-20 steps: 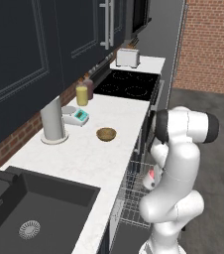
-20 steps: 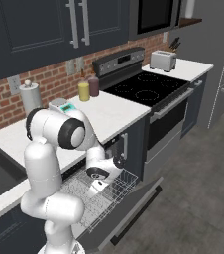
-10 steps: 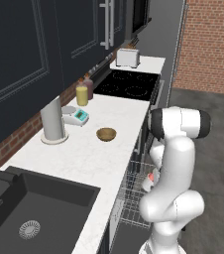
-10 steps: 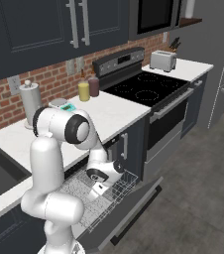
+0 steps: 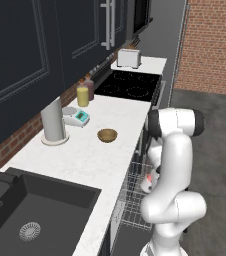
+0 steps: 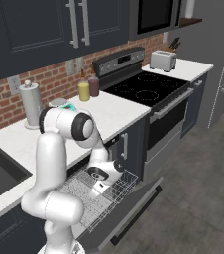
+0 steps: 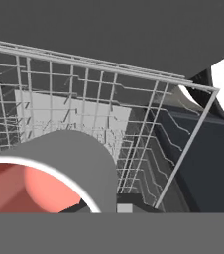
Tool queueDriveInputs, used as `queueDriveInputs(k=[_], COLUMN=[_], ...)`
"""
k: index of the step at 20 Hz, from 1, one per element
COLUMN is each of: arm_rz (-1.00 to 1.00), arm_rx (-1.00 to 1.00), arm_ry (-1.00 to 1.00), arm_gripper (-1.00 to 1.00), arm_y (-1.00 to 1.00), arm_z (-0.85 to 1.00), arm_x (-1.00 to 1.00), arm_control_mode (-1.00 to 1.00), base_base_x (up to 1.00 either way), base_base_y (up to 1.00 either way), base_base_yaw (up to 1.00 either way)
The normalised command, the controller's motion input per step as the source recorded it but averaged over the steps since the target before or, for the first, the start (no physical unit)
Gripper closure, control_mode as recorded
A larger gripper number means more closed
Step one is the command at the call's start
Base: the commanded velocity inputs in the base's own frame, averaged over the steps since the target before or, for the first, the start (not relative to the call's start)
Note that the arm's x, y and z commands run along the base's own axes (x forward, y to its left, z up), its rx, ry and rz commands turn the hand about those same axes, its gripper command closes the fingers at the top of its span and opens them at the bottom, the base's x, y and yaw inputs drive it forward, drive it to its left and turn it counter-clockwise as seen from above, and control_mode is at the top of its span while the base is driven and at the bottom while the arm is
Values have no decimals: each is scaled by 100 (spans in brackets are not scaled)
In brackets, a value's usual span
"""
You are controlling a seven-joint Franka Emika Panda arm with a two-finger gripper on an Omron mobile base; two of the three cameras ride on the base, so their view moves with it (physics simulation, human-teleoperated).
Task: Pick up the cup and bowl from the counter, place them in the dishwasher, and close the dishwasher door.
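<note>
We are holding the gripper (image 6: 100, 182) low over the pulled-out wire rack (image 6: 86, 198) of the dishwasher (image 6: 118, 219), its jaws pressed together on the rim of the cup (image 7: 44, 173). In the hand view the cup is lying close against the fingers, its salmon-red inside facing us, with the rack's grey wires just behind it. From the left base view we are seeing the cup (image 5: 149, 181) beside our forearm, above the rack (image 5: 133, 197). The dishwasher door (image 6: 134, 211) is hanging open, folded down below the rack. The bowl (image 5: 107, 135) is sitting on the white tabletop (image 5: 90, 160), well apart from us, near the grey cylinder (image 5: 53, 121) and the yellow jar (image 5: 82, 96). The black cooktop (image 5: 130, 86) is lying further along.
</note>
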Motion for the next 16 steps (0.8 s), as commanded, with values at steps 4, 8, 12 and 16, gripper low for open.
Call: queueDriveInputs(k=[4, 8, 12, 16], arm_rz=[0, 0, 0, 0], arm_rx=[0, 0, 0, 0], arm_ry=[0, 0, 0, 0], arm_gripper=[100, 100, 100, 100], arm_y=[0, 0, 0, 0], arm_z=[-38, -36, -31, -29], arm_x=[23, 22, 20, 20], arm_control_mode=[-100, -100, -100, -100], base_base_x=[0, 0, 0, 0], base_base_y=[0, 0, 0, 0], base_base_yaw=[0, 0, 0, 0])
